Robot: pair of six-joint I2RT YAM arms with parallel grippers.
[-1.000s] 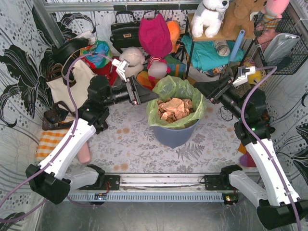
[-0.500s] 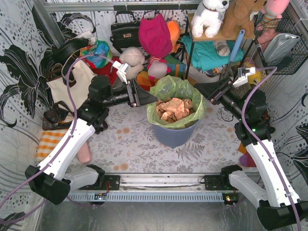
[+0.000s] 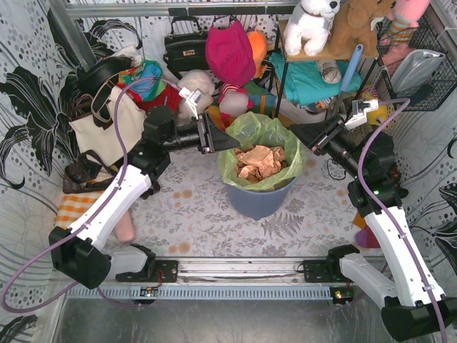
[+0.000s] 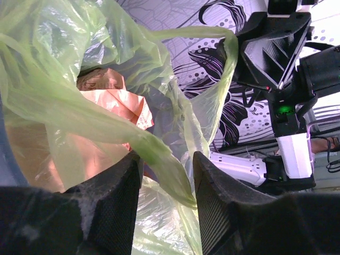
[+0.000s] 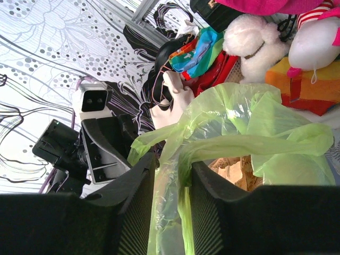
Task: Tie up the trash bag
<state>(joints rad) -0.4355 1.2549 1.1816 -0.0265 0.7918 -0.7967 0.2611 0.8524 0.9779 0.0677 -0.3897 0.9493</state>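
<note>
Nearest, on the patterned bench (image 3: 193, 214): a round blue-grey bin (image 3: 258, 201), lined with the trash bag (image 3: 265, 128), untied and gaping over crumpled tan paper (image 3: 258, 161).

At the bag's left rim: the left tool (image 3: 226, 140), pushed in closer than a second ago, with forearm and elbow swung up and toward the far side. Part open, by the wrist view, with a loose fold of green film lying in the gap and not yet nipped.

At the opposite rim: the right tool (image 3: 296, 131), parked and unmoved over the same second. Narrow gap there, with a strip of film bunched in it. Impossible to tell from the wrist view whether clamped or merely threaded through.

No shift in bag, bin or paper either.

Judged from all this: approach on the left side all but done. Closing on the fold likely next, and only then any drawing of the two sides together for a knot. Thin film, apt to slip out or tear if snatched. Worth checking the right-hand hold before any pull.

Beyond the bin, against the far wall: a white canvas tote (image 3: 107, 132), a black handbag (image 3: 184, 44) and heaped soft toys (image 3: 230, 50).
</note>
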